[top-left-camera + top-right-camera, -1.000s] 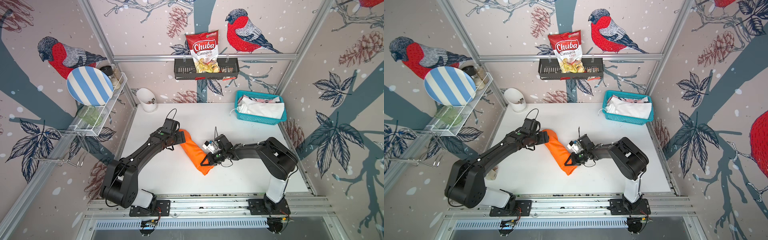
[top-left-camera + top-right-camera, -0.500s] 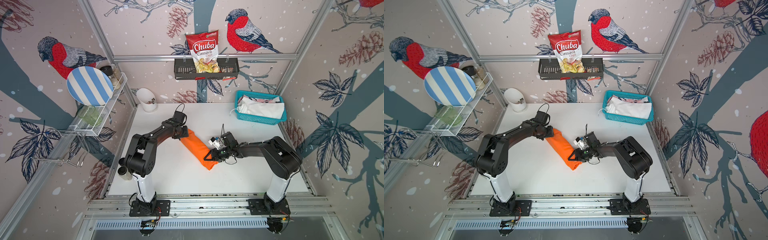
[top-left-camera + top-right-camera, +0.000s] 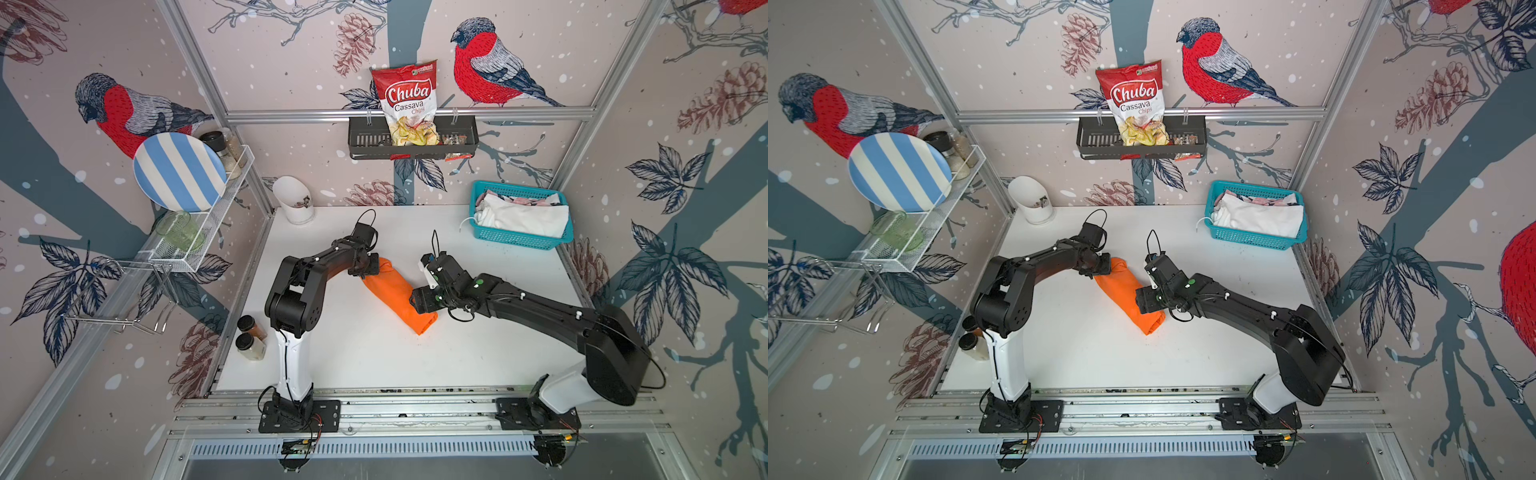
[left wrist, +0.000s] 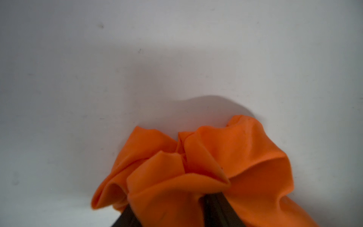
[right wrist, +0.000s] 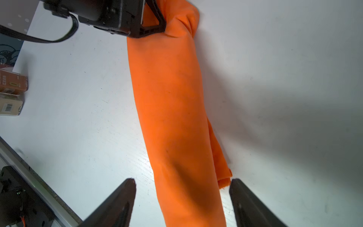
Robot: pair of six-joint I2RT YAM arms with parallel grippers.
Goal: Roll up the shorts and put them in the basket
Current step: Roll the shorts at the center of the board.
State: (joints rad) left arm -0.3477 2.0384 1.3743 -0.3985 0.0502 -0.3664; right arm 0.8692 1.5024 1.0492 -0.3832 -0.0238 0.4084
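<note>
Between parted right jaws, orange shorts, left jaws gripping end

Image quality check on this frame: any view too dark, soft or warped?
Left wrist view: dim and soft, the orange shorts too near the lens. Right wrist view: table bright on one side, a broad shadow on the other; right gripper fingers blurred. Both top views: even light, sharp, wide-angle splay in the frame posts.
</note>
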